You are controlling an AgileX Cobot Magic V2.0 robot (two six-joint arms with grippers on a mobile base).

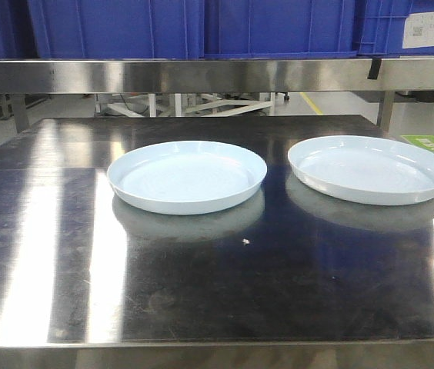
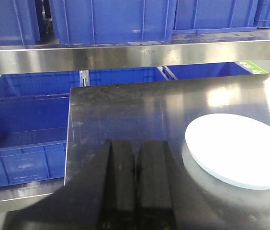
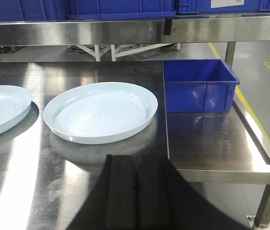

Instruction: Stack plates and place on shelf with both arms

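Left gripper [image 2: 136, 145], two broad flat matte-black fingers [image 2: 123, 165] with squared tips, a thin dark seam between them, right gripper [image 3: 135, 162], same plain smooth black, sides flaring wider nearer the camera

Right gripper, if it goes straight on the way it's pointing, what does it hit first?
Either the right-hand plate, a little right of its centre, or something behind it, since the right gripper lines up with that part of the plate. Its height above the rim is unclear, so which of the two can't be told.
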